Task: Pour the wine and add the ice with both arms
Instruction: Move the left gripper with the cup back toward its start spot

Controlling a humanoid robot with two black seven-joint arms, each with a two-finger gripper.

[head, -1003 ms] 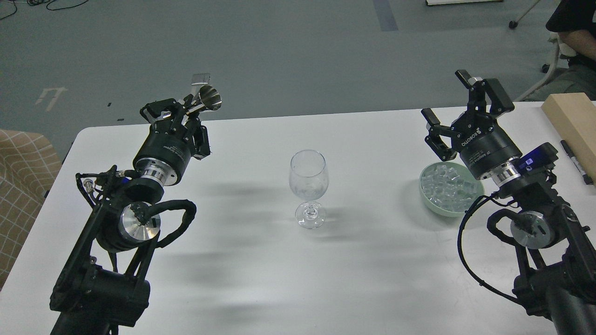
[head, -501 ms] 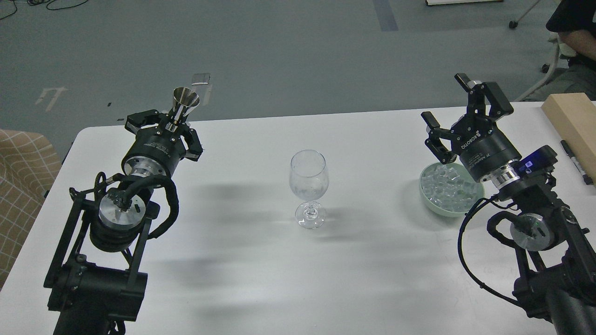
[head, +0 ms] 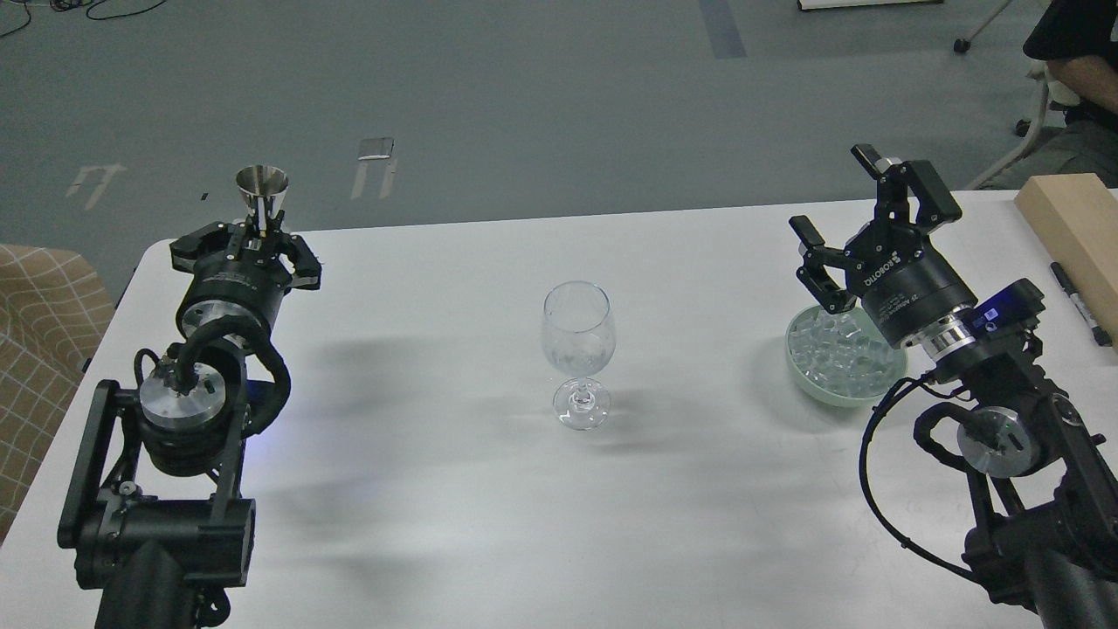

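Note:
A clear stemmed wine glass (head: 577,345) stands upright at the middle of the white table (head: 489,507). A pale green bowl (head: 808,384) at the right holds many small clear ice cubes (head: 837,351). My left gripper (head: 251,248) is shut on a shiny metal jigger cup (head: 261,194), held upright near the table's far left corner. My right gripper (head: 860,223) is open and empty, its fingers spread just above and behind the bowl.
A light wooden block (head: 1070,227) and a black marker (head: 1079,301) lie at the table's right edge. A checked cushion (head: 35,341) sits left of the table. A seated person (head: 1074,52) is at the far right, beyond the table.
My left arm has swung left and back, and the metal cup has gone from tilted toward the glass to upright. My right gripper has barely moved.

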